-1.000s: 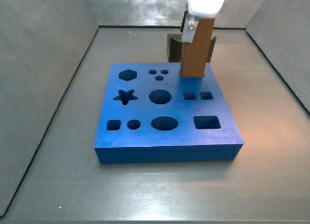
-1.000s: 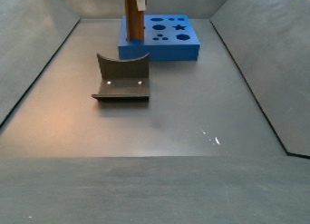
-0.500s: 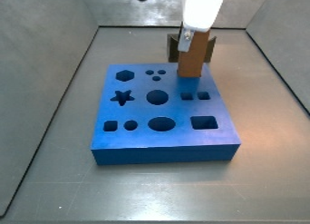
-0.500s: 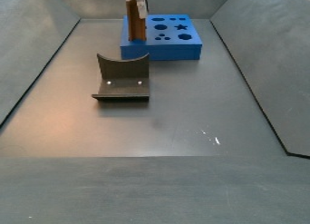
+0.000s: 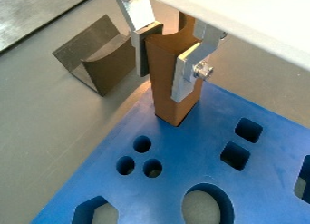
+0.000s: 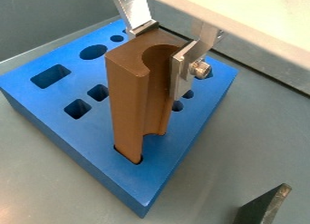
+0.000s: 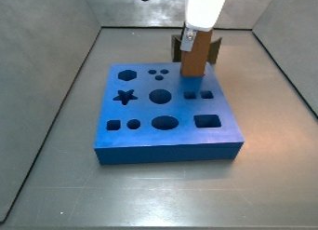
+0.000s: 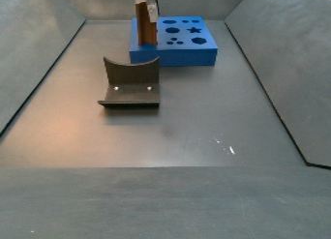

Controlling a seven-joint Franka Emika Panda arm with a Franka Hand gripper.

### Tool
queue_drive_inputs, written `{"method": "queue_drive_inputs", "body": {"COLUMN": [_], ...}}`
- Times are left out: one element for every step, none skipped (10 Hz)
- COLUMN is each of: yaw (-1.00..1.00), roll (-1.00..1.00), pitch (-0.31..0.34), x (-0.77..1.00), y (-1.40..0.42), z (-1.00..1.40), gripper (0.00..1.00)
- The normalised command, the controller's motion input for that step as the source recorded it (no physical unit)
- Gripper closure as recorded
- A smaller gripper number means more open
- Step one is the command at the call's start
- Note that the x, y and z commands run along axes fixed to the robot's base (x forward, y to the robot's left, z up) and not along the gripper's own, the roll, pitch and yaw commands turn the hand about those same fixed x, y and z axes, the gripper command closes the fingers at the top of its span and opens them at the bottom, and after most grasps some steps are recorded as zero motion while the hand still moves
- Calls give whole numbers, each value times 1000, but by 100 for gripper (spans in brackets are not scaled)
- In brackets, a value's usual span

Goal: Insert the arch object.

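Both wrist views show the gripper (image 6: 161, 42), fingers (image 6: 184, 64) clamped on the arch object (image 6: 136, 105), upright with its foot in a slot at the blue board's (image 6: 34, 99) edge. Insertion looks underway; next, probably a straight downward push, then release.

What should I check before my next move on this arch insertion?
1. Gripper shut on the arch object: ok, a finger on each side near its top.
2. Its lower end inside a hole of the blue board: ok.
3. Fully seated: cannot tell.
4. Arch object upright: ok in both side views.
5. Fixture apart from the board: ok.
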Motion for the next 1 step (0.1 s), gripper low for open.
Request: {"method": "queue_drive_inputs", "body": {"yaw": [0], "roll": [0], "pitch": [0], "x": [0], "y": [0], "z": [0], "gripper": [100]}}
